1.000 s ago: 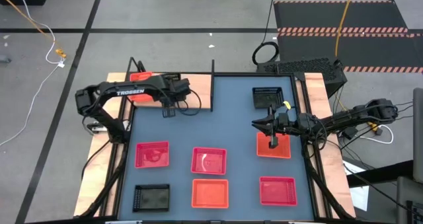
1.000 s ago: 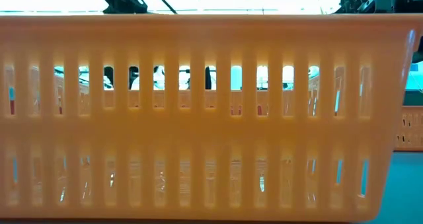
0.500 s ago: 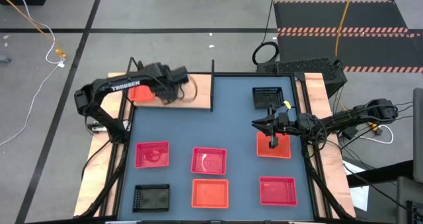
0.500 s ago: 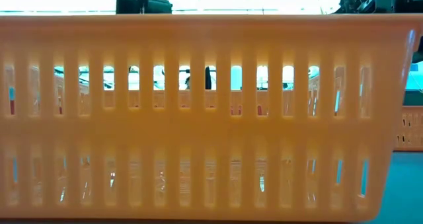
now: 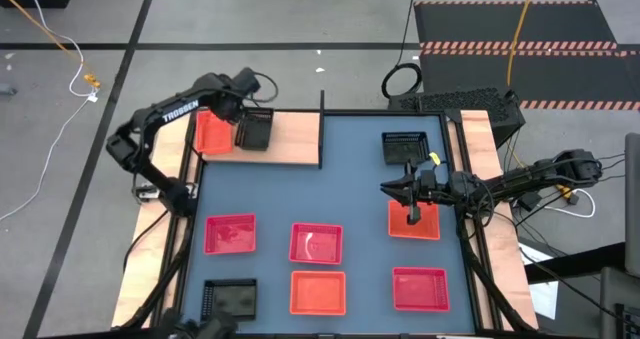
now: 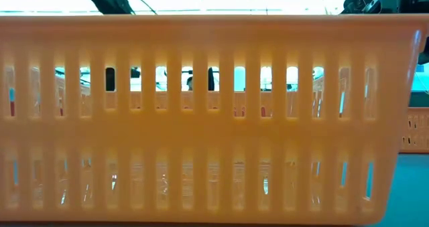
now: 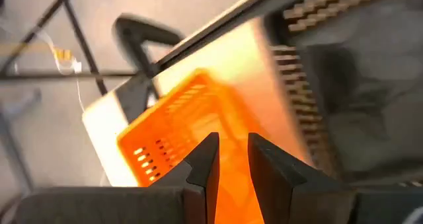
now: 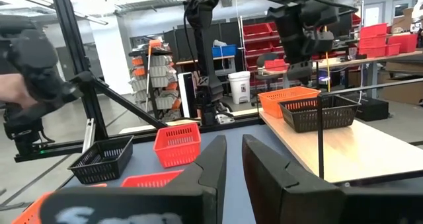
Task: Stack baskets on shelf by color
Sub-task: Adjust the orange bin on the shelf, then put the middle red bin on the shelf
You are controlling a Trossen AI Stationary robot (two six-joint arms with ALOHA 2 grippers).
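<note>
The shelf [image 5: 295, 139], a light-wood board with black posts, lies at the table's far left. An orange basket [image 5: 212, 131] and a black basket [image 5: 255, 131] stand on it side by side. My left gripper [image 5: 235, 97] hangs above the shelf's far edge, over the orange basket [image 7: 178, 131]. It points steeply down, and its fingers [image 7: 231, 148] are nearly together with nothing between them. My right gripper [image 5: 388, 187] waits level above the table's right half, shut and holding nothing [image 8: 232, 151], with an orange basket [image 5: 413, 222] under the arm.
Loose baskets sit on the blue-grey table: black [image 5: 405, 147] at far right, pink-red [image 5: 230, 233], pink-red [image 5: 316, 243], orange [image 5: 318, 291], pink-red [image 5: 420, 287] and black [image 5: 229, 299] near the front. The orange basket's wall [image 6: 201, 120] fills the low view.
My left gripper has swung from over the shelf's middle toward the table's far left corner, rising and rolling about its own axis. The black basket, which the gripper covered before, now shows standing on the shelf beside the orange one.
</note>
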